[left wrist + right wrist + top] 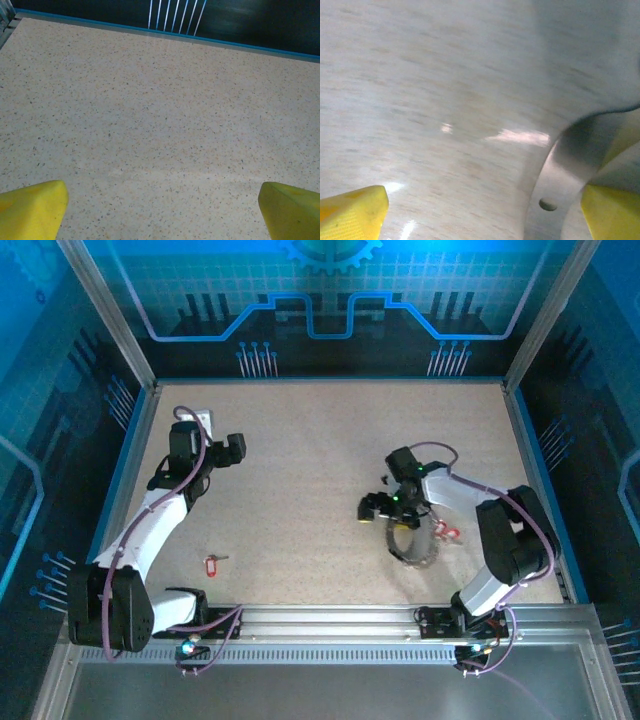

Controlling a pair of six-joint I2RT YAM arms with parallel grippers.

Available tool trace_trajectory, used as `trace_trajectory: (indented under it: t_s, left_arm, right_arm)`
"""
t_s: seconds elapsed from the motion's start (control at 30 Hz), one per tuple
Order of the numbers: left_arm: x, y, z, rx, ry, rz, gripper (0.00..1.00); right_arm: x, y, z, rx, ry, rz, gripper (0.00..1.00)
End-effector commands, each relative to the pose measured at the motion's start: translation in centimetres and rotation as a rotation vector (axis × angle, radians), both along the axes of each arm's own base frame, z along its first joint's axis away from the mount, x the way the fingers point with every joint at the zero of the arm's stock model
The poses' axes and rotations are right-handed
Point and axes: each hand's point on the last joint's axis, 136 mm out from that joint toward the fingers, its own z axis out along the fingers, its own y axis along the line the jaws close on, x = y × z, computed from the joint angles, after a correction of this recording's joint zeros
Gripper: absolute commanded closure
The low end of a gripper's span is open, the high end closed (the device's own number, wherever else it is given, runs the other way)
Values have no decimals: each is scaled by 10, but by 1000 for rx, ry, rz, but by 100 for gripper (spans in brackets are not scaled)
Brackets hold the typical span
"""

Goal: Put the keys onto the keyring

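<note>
The keyring (pixel 414 548), a silver loop strung with small metal pieces, lies on the table at the front right. Red-tagged keys (pixel 446 532) lie just right of it. Another key with a red tag (pixel 211 563) lies alone at the front left. My right gripper (pixel 380 507) hovers at the ring's upper left edge. In the blurred right wrist view it is open (pixel 482 212), and a curved silver band with a hole (pixel 555 187) runs beside its right finger (pixel 612 212). My left gripper (pixel 232 448) is far off at the back left, open (pixel 162 210) over bare table.
The speckled beige table (pixel 300 460) is bounded by a blue-edged rim and metal frame posts. A metal rail (pixel 330 620) runs along the near edge between the arm bases. The back wall (pixel 200 20) shows in the left wrist view.
</note>
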Motion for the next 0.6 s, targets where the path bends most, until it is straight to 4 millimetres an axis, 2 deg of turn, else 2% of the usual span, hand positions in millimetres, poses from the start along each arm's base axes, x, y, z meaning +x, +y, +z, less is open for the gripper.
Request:
trace_trajectory:
  t_s: [0.0,0.27,0.43,0.5,0.57]
  left_arm:
    - [4,1,15,30,-28,-1,1]
    - [4,2,12,28,-21,7,1]
    - [4,4,10,47,-18,9,1]
    - [3,5,8,48,-13,15,1]
    - [4,4,8,47,-13,8,1]
  right_arm:
    - [23,62,30,224,-125,123,0]
    - [50,121,26,280,-119,220,0]
    - [53,164,30,335,-117,321,0]
    - [52,170,43,316,-161,357,0]
    - [50,165,56,256,-240,382,0]
